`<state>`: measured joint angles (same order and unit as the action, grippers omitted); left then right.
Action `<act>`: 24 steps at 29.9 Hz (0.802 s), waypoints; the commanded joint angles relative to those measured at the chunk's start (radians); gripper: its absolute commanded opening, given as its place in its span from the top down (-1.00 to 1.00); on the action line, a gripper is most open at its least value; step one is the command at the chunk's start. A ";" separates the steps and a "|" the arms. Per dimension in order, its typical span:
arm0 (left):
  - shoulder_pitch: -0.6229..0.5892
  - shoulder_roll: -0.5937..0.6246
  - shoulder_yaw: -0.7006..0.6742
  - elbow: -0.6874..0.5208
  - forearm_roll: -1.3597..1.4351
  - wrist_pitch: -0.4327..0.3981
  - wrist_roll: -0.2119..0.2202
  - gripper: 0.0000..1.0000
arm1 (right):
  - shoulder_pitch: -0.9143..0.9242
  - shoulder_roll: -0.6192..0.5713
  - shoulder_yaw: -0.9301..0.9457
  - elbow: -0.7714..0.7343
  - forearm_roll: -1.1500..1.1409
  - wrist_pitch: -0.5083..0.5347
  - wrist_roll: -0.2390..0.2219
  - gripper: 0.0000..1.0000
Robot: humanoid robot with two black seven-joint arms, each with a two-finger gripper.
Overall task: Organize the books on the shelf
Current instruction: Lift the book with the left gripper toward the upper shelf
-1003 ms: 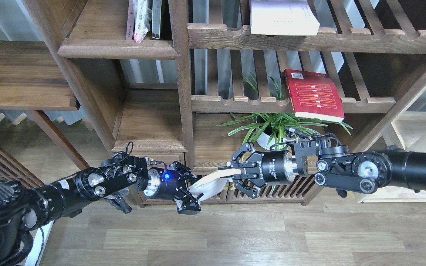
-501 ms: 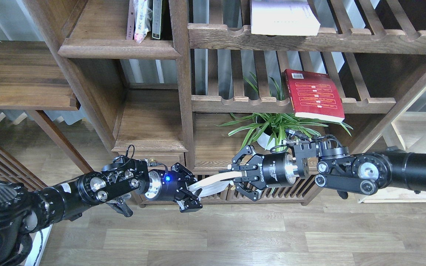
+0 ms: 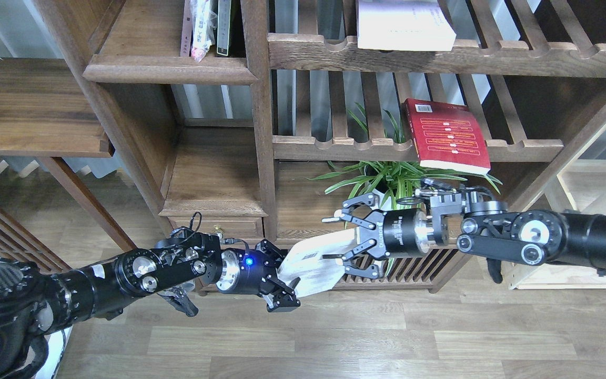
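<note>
A pale white book (image 3: pixel 313 262) hangs low in front of the bookcase, cover tilted toward me. My left gripper (image 3: pixel 283 287) is shut on its left end. At the book's right edge my right gripper (image 3: pixel 341 237) is open, its fingers spread above and below that edge. A red book (image 3: pixel 447 134) with yellow bands lies on the middle slatted rack. Another pale book (image 3: pixel 403 26) lies on the top slatted rack. The shelf (image 3: pixel 169 69), a narrow compartment at the upper left, holds a few upright items (image 3: pixel 205 26).
A potted green plant (image 3: pixel 392 179) stands just behind my right gripper. A bare lower compartment (image 3: pixel 213 179) sits above a small drawer (image 3: pixel 219 227). The central post (image 3: pixel 261 131) divides the bookcase. A wide plain board (image 3: pixel 29 105) juts out at left. Wooden floor lies below.
The right gripper has opened and risen slightly to the right. The left gripper has shifted right and turned the book, so its cover now faces up instead of showing edge-on.
</note>
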<state>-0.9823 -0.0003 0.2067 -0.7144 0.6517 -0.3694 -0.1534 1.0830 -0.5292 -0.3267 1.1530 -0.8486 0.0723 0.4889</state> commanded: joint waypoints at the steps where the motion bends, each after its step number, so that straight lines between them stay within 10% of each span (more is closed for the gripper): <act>1: 0.002 0.000 -0.001 -0.011 0.000 0.001 -0.002 1.00 | -0.021 -0.046 -0.002 -0.022 0.008 0.012 0.000 -0.63; 24: -0.039 0.054 -0.144 -0.168 -0.001 -0.034 0.005 1.00 | -0.241 -0.440 0.210 -0.288 0.172 0.095 0.000 -0.73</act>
<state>-1.0075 0.0135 0.0940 -0.8520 0.6497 -0.4032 -0.1527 0.8692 -0.9347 -0.1445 0.8967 -0.7080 0.1733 0.4886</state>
